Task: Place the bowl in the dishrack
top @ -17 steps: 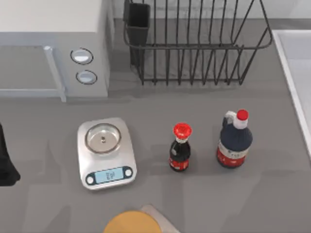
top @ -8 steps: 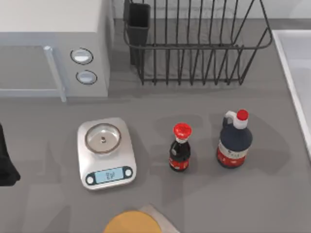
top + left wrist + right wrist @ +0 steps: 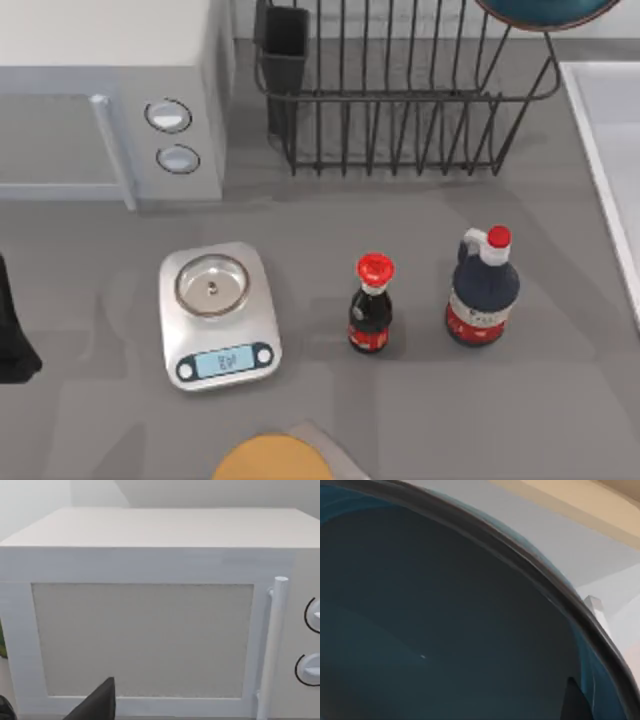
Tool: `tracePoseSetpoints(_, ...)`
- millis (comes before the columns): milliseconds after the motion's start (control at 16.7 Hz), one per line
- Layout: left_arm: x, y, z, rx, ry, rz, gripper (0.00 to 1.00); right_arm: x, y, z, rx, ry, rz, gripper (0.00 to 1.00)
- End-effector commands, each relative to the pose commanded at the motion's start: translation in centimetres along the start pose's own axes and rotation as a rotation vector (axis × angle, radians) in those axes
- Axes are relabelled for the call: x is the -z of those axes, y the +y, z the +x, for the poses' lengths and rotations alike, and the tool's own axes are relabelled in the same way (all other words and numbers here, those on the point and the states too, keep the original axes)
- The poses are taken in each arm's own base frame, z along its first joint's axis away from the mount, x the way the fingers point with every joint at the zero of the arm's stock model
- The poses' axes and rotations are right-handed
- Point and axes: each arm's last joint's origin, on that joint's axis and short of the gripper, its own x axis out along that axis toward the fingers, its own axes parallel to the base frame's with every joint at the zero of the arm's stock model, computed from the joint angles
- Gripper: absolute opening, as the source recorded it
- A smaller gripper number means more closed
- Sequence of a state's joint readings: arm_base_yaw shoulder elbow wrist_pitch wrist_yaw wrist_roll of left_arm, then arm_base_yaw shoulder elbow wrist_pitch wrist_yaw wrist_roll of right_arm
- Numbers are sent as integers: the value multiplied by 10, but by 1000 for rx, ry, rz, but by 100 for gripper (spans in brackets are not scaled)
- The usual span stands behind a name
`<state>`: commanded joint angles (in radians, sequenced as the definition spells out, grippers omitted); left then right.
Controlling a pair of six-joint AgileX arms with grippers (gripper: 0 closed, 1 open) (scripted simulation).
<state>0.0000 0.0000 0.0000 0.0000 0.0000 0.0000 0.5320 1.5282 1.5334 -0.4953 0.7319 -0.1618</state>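
1. Grey tabletop (image 3: 420,420) all around, with one white microwave (image 3: 110,90) at the far left; it has two round knobs (image 3: 168,116) on the front.
2. One black wire dishrack (image 3: 400,100) sits at the far side, right of the microwave, with one black utensil cup (image 3: 285,45) at its left corner.
3. One teal bowl (image 3: 545,12) pokes in at the far edge of the top view, over the rack's right end. Up close in the right wrist view the bowl (image 3: 445,630) has a dark rim and a deep blue inside.
4. Right gripper: it's holding the bowl.
5. Left arm (image 3: 12,330) is parked at the table's left edge; a dark finger (image 3: 97,705) shows in front of the microwave door (image 3: 142,640). Can't tell its grip.
6. One silver kitchen scale (image 3: 218,315), then two red-capped dark bottles: a small bottle (image 3: 371,305) and a bigger jug (image 3: 483,288) to its right, well apart.
7. One yellow round thing (image 3: 270,460) at the near edge.
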Motion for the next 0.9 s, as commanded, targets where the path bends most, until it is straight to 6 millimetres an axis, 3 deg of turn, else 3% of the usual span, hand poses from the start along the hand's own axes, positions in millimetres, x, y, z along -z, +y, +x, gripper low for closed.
tracePoseSetpoints(240,0,0,0,0,0,0,100,-21,50,-78,-57,-262,227,0)
tracePoseSetpoints(480,0,0,0,0,0,0,100,-24,69,-135,-130,-385,419,0)
tracePoseSetpoints(600,0,0,0,0,0,0,100,-23,71,-145,-143,-402,459,0)
tracePoseSetpoints(900,0,0,0,0,0,0,100,-24,72,-144,-145,-401,458,0)
